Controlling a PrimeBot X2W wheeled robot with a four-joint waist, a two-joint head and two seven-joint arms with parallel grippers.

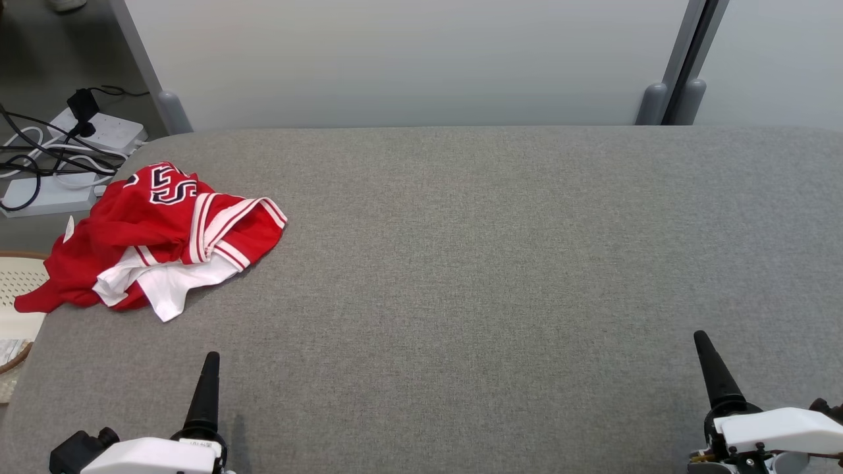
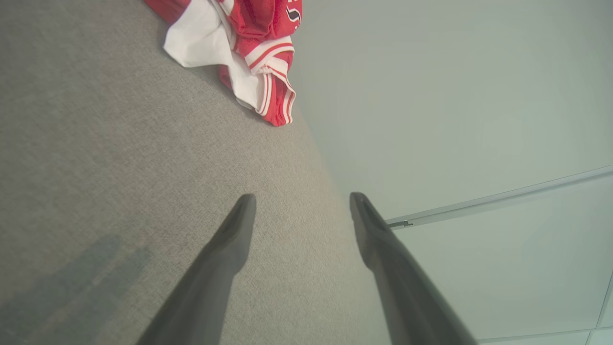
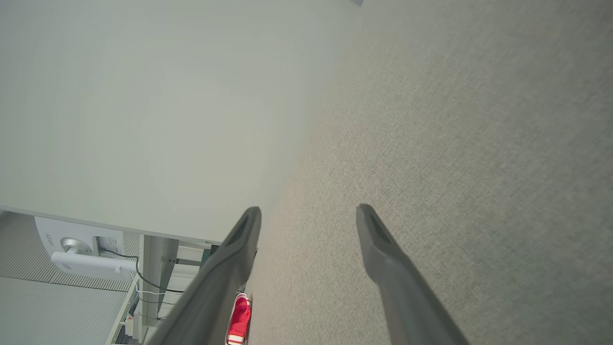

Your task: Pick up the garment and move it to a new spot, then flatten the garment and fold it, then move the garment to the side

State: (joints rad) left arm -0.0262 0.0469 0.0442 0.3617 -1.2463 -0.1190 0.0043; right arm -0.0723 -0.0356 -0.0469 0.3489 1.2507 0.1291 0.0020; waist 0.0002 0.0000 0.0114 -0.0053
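The garment (image 1: 158, 237), a red jersey with white trim and dark lettering, lies crumpled near the left edge of the grey table (image 1: 494, 263). One corner of it hangs over that edge. My left gripper (image 1: 209, 368) rests at the front left, a good way in front of the garment and apart from it. In the left wrist view its jaws (image 2: 301, 201) stand open and empty, with the garment (image 2: 249, 43) far ahead. At the front right corner, my right gripper (image 1: 705, 355) is well away from the cloth. Its jaws (image 3: 307, 212) are also open and empty, and a red sliver of garment (image 3: 241, 316) shows beyond.
A pale partition panel (image 1: 408, 59) stands right behind the table. Power strips and tangled cables (image 1: 72, 145) lie on the floor at the back left. A white perforated basket (image 1: 20, 283) sits beside the table's left edge, below the garment's hanging corner.
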